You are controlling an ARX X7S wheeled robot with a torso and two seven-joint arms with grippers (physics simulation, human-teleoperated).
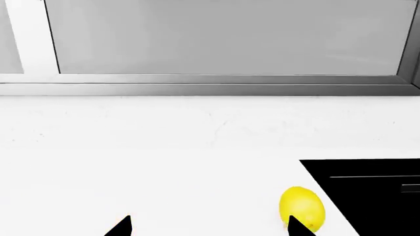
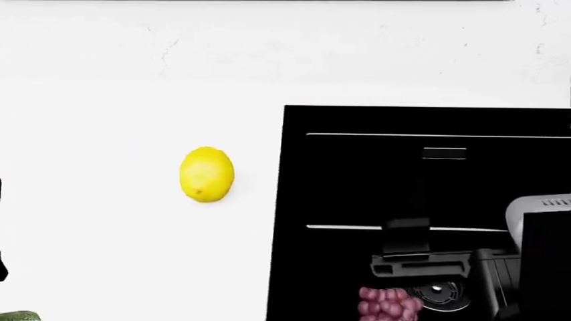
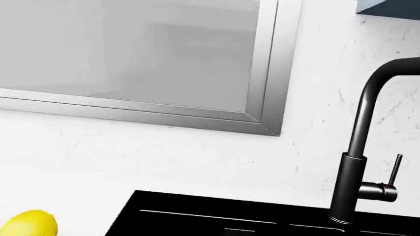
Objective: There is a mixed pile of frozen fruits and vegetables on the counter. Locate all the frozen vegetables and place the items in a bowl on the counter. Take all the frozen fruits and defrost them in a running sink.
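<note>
1. Berry cluster (image 2: 388,304): in the sink (image 2: 357,200), beside a steel drain (image 2: 437,294), under my right arm.
2. Lemon (image 2: 206,174): loose on the counter (image 2: 107,221), near the sink's edge.
3. Left gripper (image 1: 208,227): fingers spread wide, empty; one tip overlaps the lemon.
4. Right gripper: over the sink, state unknown.
5. Tap (image 3: 367,162): no water visible.
6. Risk: that tip nudges the lemon; it rolls off.
</note>
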